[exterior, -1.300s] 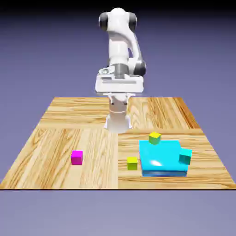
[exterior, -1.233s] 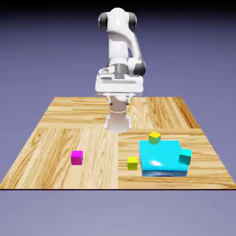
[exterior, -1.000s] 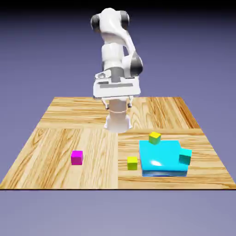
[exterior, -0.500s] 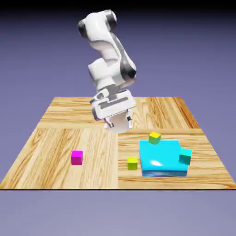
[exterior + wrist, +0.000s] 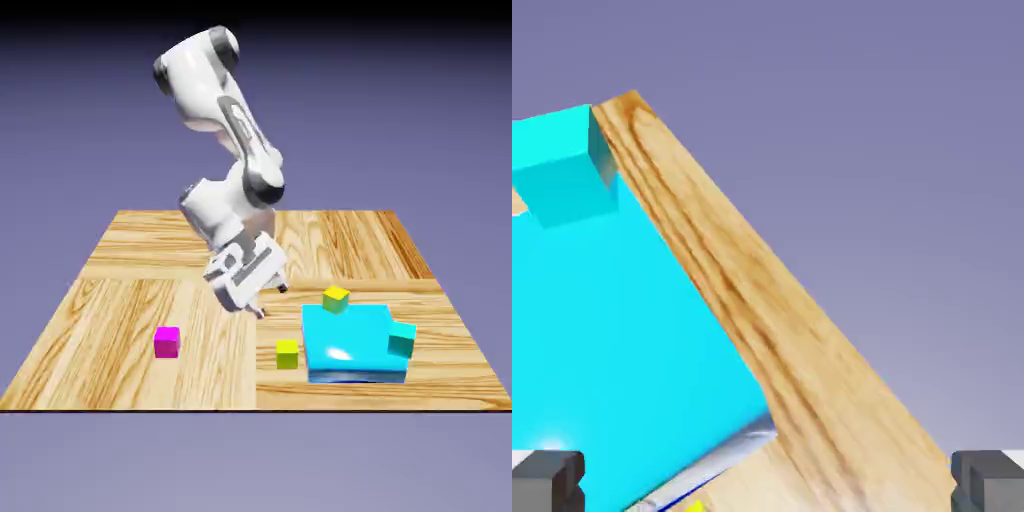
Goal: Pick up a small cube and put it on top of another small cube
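Wide open and empty, the fingers [image 5: 272, 302] are at the approach; the lime cube [image 5: 287, 354] sits at five o'clock from them in the exterior view, the teal cube [image 5: 401, 341] at three o'clock from that. Next: align over lime, then descend.

The exterior view looks down across the bench [image 5: 200, 370] from well back, facing the arm [image 5: 235, 140]; the hand view looks closely along the jaws [image 5: 768, 482]. Both share the cyan slab [image 5: 622, 340] and teal cube [image 5: 562, 180].
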You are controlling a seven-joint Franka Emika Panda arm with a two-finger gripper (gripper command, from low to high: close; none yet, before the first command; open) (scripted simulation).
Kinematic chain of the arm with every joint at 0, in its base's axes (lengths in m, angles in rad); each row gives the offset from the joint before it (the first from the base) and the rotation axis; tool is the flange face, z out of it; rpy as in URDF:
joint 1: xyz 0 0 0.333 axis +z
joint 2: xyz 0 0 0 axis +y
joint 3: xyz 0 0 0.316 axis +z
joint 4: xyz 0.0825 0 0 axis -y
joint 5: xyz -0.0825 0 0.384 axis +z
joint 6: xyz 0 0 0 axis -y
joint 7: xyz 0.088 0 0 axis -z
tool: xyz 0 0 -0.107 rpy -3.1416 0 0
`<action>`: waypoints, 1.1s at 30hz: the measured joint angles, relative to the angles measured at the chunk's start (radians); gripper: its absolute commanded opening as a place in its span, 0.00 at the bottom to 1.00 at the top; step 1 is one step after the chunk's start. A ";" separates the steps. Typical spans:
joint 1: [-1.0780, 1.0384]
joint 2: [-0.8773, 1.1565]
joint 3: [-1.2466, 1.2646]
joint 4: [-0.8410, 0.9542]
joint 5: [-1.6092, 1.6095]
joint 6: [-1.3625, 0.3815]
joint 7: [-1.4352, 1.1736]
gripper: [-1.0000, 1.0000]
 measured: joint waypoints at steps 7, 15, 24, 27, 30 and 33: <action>0.232 0.019 -0.254 0.025 0.093 -0.061 -0.279 0.50; 0.497 0.040 -0.544 0.054 0.199 -0.131 -0.599 0.50; 0.729 0.059 -0.798 0.079 0.292 -0.192 -0.879 0.50; 0.698 -0.009 -0.789 0.078 0.162 -0.153 -0.789 0.50; 0.667 -0.077 -0.781 0.076 0.031 -0.114 -0.700 0.50; 0.636 -0.144 -0.772 0.075 -0.099 -0.075 -0.611 0.50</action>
